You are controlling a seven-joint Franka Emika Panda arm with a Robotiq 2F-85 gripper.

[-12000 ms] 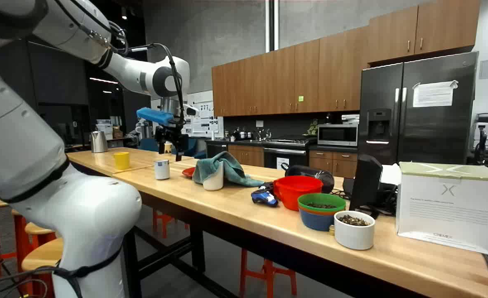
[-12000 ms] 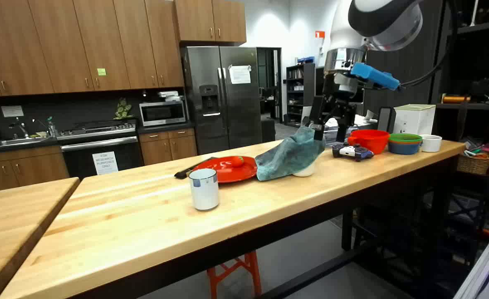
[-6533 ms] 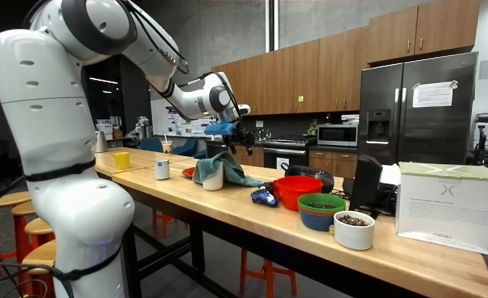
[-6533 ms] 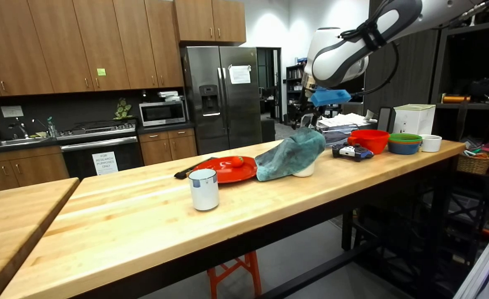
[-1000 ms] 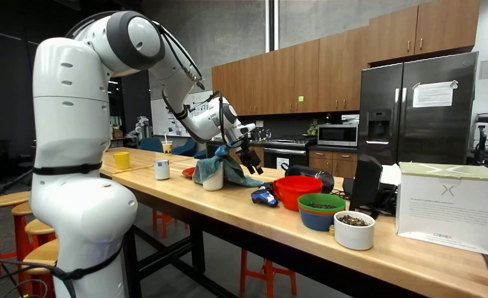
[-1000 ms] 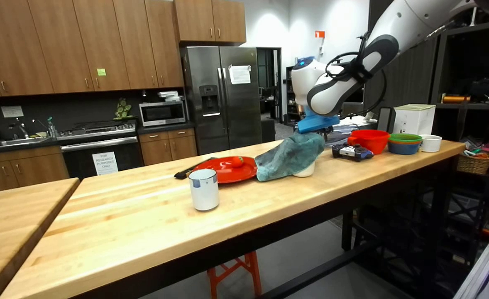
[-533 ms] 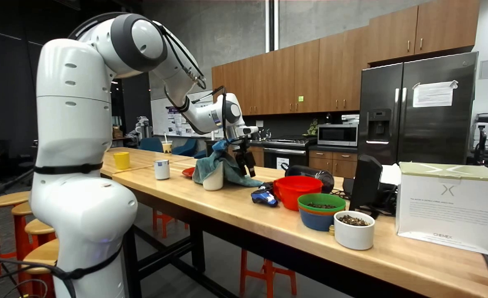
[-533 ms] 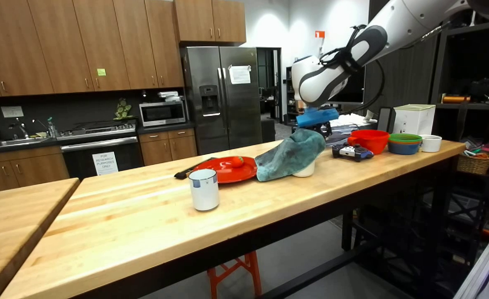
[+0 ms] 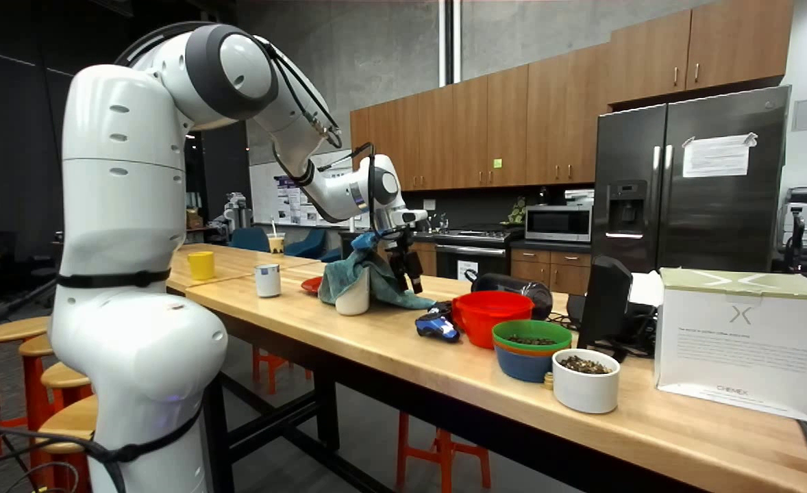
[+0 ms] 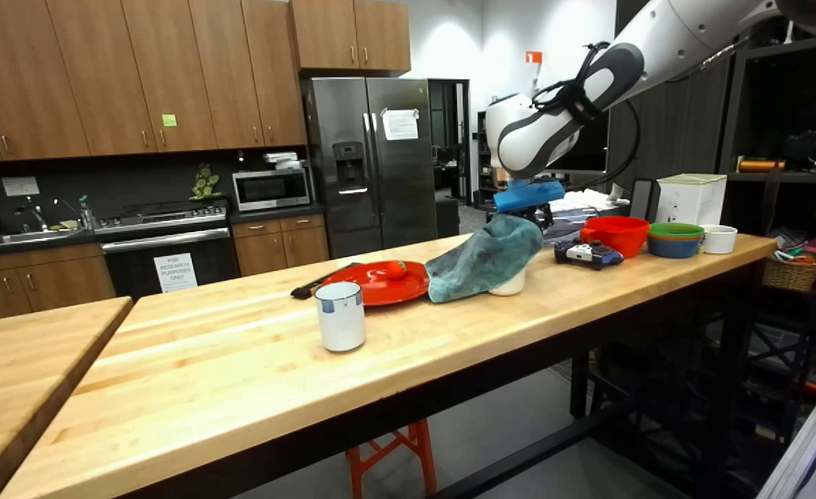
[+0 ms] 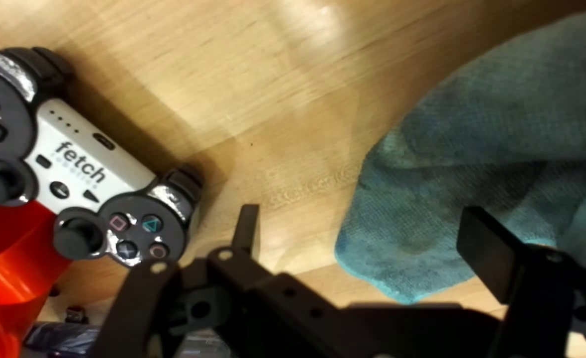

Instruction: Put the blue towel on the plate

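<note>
The blue-green towel (image 9: 350, 275) drapes over a white cup (image 9: 353, 300), with one end lying on the table; it also shows in an exterior view (image 10: 485, 258). The red plate (image 10: 379, 292) lies beside the towel, with a small red item (image 10: 395, 269) on it; only its edge shows in an exterior view (image 9: 312, 285). My gripper (image 9: 409, 285) points down at the towel's table end. In the wrist view my gripper (image 11: 362, 223) is open, with the towel's corner (image 11: 397, 268) between its spread fingers and nothing held. In an exterior view the fingers are mostly hidden behind the towel.
A game controller (image 11: 89, 164) and a red bowl (image 9: 491, 316) stand near the gripper. Stacked bowls (image 9: 530, 349), a white bowl (image 9: 585, 390) and a box (image 9: 742, 342) are farther along. A white mug (image 10: 341, 320) and a dark-handled tool (image 10: 304, 290) are near the plate.
Over the seconds shown, my gripper has moved across to the towel's table end. In the last second it has tilted more upright and come closer to the towel. The towel has stayed put.
</note>
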